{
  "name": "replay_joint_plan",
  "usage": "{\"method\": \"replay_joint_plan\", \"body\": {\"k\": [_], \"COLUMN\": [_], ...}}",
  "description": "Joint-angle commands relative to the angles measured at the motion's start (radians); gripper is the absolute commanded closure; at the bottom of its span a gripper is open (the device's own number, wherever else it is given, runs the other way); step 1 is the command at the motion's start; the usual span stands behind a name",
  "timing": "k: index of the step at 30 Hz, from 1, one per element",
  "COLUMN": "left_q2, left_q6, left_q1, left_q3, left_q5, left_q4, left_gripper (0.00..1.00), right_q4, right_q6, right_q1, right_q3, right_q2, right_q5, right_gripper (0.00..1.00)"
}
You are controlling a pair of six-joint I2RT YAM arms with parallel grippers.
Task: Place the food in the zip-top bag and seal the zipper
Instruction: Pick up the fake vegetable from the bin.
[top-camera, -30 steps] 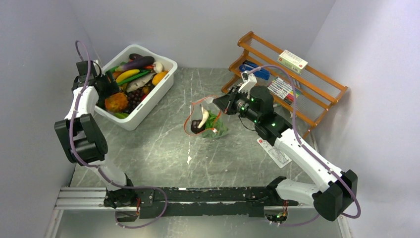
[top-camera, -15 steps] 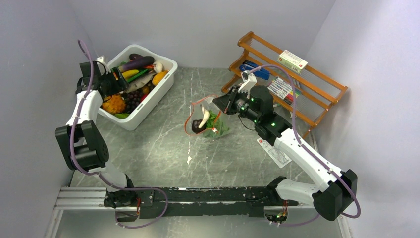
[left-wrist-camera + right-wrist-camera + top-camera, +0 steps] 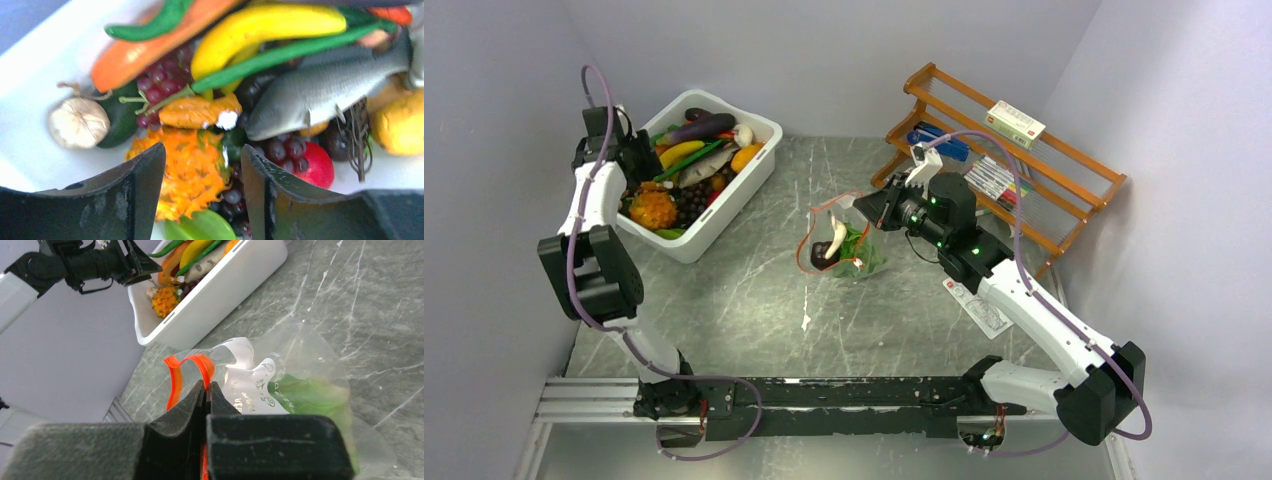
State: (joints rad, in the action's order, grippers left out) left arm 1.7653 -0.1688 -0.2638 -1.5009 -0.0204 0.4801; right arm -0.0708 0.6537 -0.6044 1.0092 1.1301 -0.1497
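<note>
The clear zip-top bag (image 3: 849, 245) lies mid-table with its orange-red zipper (image 3: 175, 372) held open in a loop. It holds green lettuce (image 3: 310, 395), a pale mushroom (image 3: 835, 238) and a dark piece. My right gripper (image 3: 207, 386) is shut on the zipper strip at the bag's mouth; it also shows in the top view (image 3: 864, 208). My left gripper (image 3: 202, 170) is open and empty over the food in the white bin, above an orange spiky fruit (image 3: 187, 172); in the top view it is at the bin's left side (image 3: 639, 160).
The white bin (image 3: 724, 215) at back left holds a grey fish (image 3: 325, 90), banana (image 3: 260, 30), carrot (image 3: 150, 50), grapes and a garlic bulb (image 3: 77, 122). A wooden rack (image 3: 1014, 160) with boxes stands at back right. A white leaflet (image 3: 977, 305) lies under the right arm.
My left gripper has swung about over the bin's left side, first to the right, then toward the back and left. The right gripper and the bag have not moved.
</note>
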Motion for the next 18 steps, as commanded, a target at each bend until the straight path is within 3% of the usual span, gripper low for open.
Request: {"method": "replay_joint_plan", "body": {"k": [1,10,18], "left_q2": [0.082,0.036,0.038], "left_q6": [-0.073,-0.434,-0.531], "left_q1": [-0.015,-0.027,-0.033], "left_q3": [-0.142,0.044,0.083], "left_q5": [0.113,0.099,0.143], "left_q4": [0.112,-0.117,-0.236], "left_gripper": [0.47,0.52,0.56], "right_q4": [0.057,0.044,0.045], "right_q6": [-0.003,-0.006,-0.012], "right_q1": [-0.004,-0.004,-0.004], "right_q3": [0.016,0.024,0.019], "right_q2": [-0.017,-0.036,-0.067], "right_q5": [-0.006,0.003,0.025], "right_gripper": [1.00,1.00,1.00]}}
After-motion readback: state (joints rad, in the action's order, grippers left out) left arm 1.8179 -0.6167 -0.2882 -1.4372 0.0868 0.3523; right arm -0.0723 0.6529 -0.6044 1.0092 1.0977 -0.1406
